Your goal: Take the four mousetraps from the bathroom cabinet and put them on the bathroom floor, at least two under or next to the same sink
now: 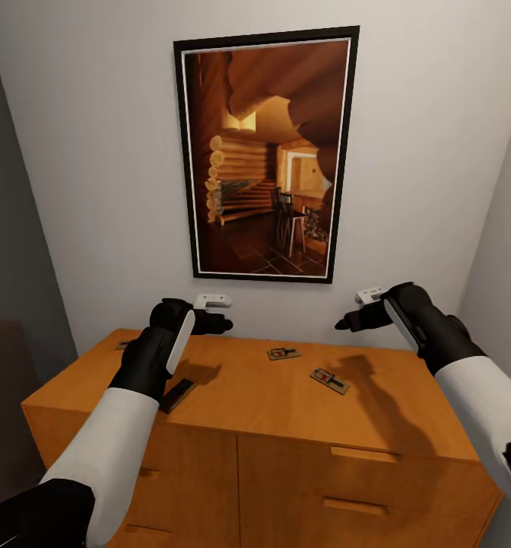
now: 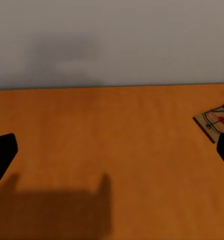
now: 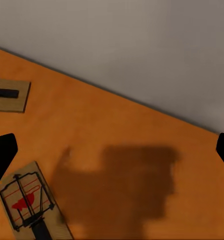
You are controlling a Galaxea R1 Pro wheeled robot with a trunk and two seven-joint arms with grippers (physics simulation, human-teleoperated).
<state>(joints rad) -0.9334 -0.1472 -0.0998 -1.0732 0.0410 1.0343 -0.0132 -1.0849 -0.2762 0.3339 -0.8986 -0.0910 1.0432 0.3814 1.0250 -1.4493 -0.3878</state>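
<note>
Cabinet [image 1: 286,396] top with mousetraps [image 1: 329,380], left end effector [image 2: 112,155] and right end effector [image 3: 112,150] both spread wide, empty

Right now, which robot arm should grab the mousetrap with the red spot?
Probably the right one. The red-spotted mousetrap lies on the cabinet top, just below and inward of the right gripper, whose fingers are spread wide. The left gripper hovers farther off.

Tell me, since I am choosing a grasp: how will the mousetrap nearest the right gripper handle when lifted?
That mousetrap looks like a thin flat slab, so probably stiff and light. Lying flush on the cabinet top, it offers little edge and may slide rather than tip or roll.
</note>
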